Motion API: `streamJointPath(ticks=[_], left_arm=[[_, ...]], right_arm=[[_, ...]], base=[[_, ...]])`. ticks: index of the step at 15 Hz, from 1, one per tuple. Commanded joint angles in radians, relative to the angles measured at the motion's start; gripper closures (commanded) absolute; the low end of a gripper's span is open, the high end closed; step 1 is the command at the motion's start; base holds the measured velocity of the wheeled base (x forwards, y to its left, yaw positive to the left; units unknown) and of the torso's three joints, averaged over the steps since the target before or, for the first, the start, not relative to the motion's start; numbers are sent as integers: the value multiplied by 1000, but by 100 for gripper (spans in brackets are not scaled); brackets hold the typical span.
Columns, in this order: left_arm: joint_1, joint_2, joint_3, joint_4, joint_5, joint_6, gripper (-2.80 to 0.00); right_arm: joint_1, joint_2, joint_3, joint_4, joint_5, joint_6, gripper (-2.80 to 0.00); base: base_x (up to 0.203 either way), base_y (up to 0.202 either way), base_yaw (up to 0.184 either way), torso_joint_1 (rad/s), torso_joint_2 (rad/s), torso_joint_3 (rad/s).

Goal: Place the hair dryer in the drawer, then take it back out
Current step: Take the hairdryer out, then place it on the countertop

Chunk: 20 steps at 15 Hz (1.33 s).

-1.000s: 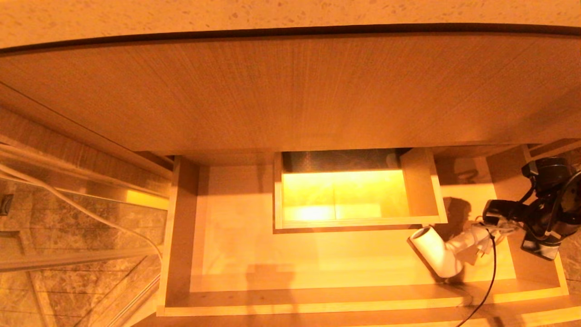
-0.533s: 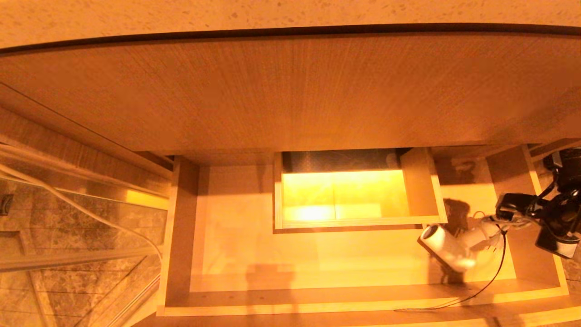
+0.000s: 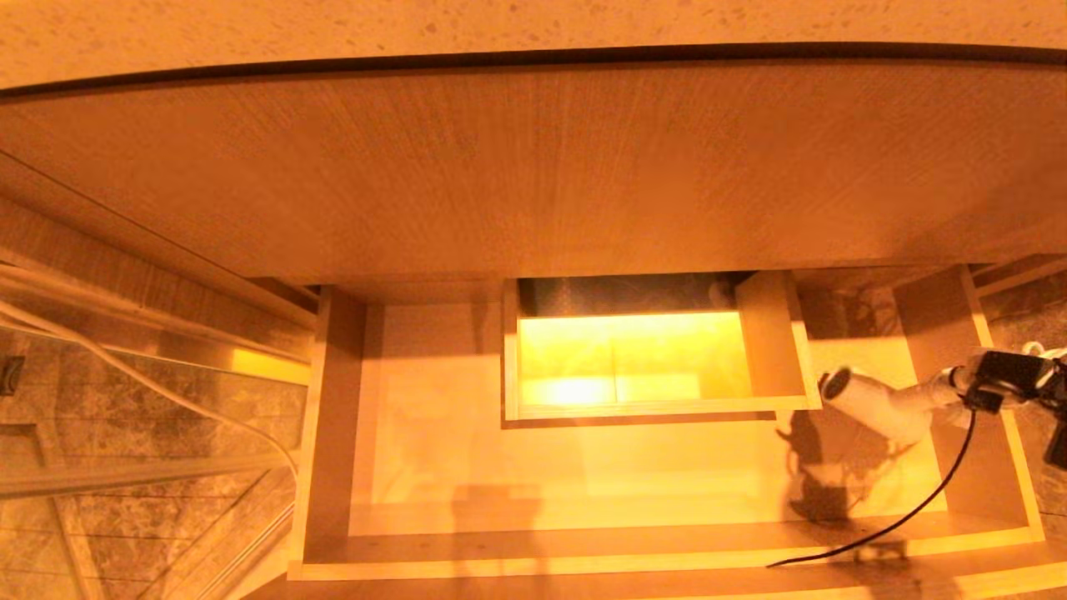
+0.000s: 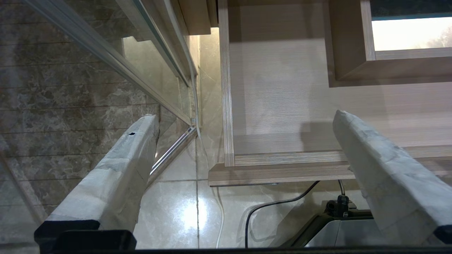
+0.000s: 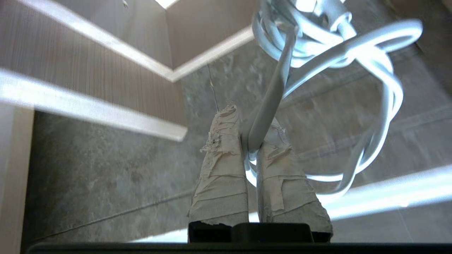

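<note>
Since the hair dryer [image 3: 875, 402] has been lifted rightward off the drawer [image 3: 417, 467] floor, right gripper [image 3: 971, 388] fingers [image 5: 220, 169] pinched on its white cord [image 5: 268, 102], removal is judged underway; left gripper [image 4: 243, 165] fingers are spread, empty.

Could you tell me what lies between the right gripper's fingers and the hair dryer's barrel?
In the right wrist view, the right gripper pinches the white cord, coiled above it. In the head view the handle joins that hand to the hair dryer over the drawer.

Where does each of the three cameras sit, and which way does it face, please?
Head: high, looking down into the drawer; the right claw carries the hair dryer.
Left wrist: behind the open left claw, facing the drawer's left corner and floor.
Right wrist: behind shut fingers pinching white cord.
Shared: the drawer's boxed notch.
</note>
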Motion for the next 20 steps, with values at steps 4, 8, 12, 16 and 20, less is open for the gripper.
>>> streamJointPath(ticks=[4, 8, 12, 16, 20], left_arm=[[0, 0, 0, 0, 0, 0, -280], [0, 0, 0, 0, 0, 0, -280], [0, 0, 0, 0, 0, 0, -280], [0, 0, 0, 0, 0, 0, -280], [0, 0, 0, 0, 0, 0, -280]], right_arm=[[1, -247, 39, 39, -1, -54, 0], [1, -415, 30, 58, 3, -91, 0], [1, -588, -22, 93, 13, -95, 0], [4, -763, -106, 221, 23, -96, 0], [7, -868, -200, 270, 32, -138, 0]], base=[[0, 0, 0, 0, 0, 0], [0, 0, 0, 0, 0, 0], [0, 0, 0, 0, 0, 0], [0, 0, 0, 0, 0, 0], [0, 0, 0, 0, 0, 0]])
